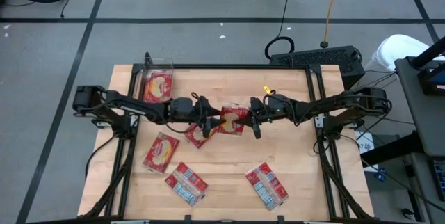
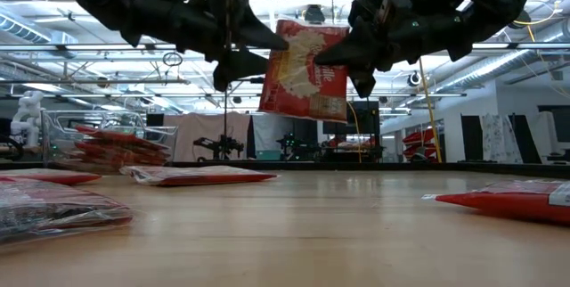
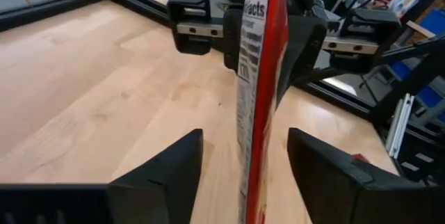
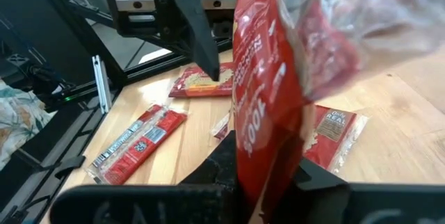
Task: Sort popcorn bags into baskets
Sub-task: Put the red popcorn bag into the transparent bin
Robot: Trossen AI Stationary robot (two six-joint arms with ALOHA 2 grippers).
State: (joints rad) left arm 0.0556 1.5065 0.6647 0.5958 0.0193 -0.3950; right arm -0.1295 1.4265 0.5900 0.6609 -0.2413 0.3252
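A red popcorn bag [image 1: 233, 118] [image 2: 303, 71] hangs upright high over the table's middle, between my two grippers. My right gripper [image 1: 252, 118] [image 4: 268, 175] is shut on it. My left gripper [image 1: 211, 121] [image 3: 245, 135] is open; its fingers stand on either side of the bag's left edge without touching it. The clear basket [image 1: 158, 62] [image 2: 53, 122] stands at the far left corner with red bags in it. Several more bags lie flat on the table: one under the left gripper [image 1: 197, 136], one at the left [image 1: 160, 152], two near the front [image 1: 185, 183] [image 1: 266, 184]. My right gripper pinches the bag's edge that faces the table's right [image 4: 268, 140] between its two fingers. The fingers come in about level from the table's right. The bag stands upright on edge, slightly tilted, lifted clear of the table.
Black frame rails [image 1: 125, 147] [image 1: 327, 147] run along the table's left and right sides. A keyboard [image 1: 316, 57] lies beyond the table's right side, toward the near corner. Bare wood shows in the middle of the table's near half [image 1: 222, 165].
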